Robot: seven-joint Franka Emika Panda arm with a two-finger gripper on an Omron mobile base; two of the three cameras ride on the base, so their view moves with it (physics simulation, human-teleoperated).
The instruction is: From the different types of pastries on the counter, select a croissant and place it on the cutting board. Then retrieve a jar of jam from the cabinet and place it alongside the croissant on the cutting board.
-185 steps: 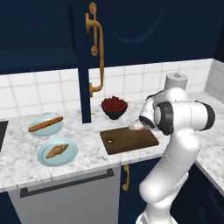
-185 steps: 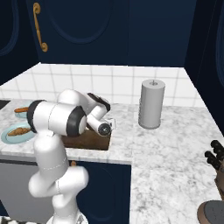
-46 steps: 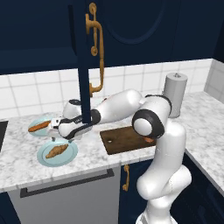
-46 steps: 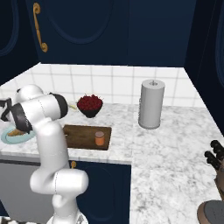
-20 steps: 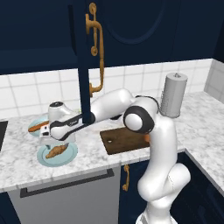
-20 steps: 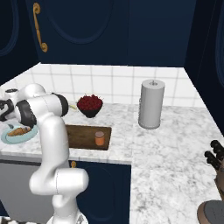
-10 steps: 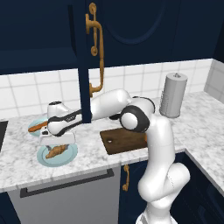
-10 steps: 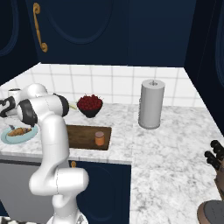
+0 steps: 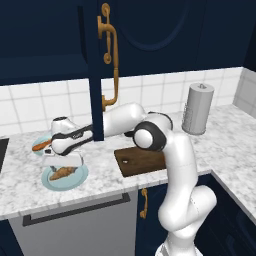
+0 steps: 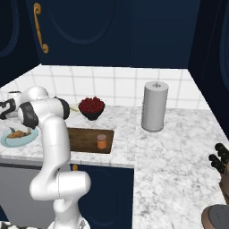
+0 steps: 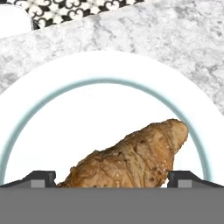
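The croissant [image 11: 131, 159], golden-brown and ridged, lies on a white, blue-ringed plate [image 11: 109, 65] on the counter [image 9: 30, 185]. My gripper [image 11: 113, 178] is open just above it, one dark fingertip [image 11: 41, 177] on each side, touching the croissant. From the left base view the hand [image 9: 62, 161] hangs over the croissant [image 9: 62, 173]. The bread stick [image 9: 41, 146] rests on a second plate behind. The dark cutting board [image 10: 82, 138] carries the small orange jar of jam [image 10: 102, 141]. The navy cabinet door [image 9: 95, 75] stands open, brass handle [image 9: 114, 60] showing.
A dark bowl of red berries [image 10: 91, 107] sits behind the board. The grey paper-towel roll [image 10: 154, 112] stands to the right by the tiled wall. A knife block [image 10: 221, 156] is at the far right. My arm stretches across the counter above the board [image 9: 142, 162].
The hand has dropped a little lower over the croissant's plate while staying open. The jar has been set down on the board, which has not moved.
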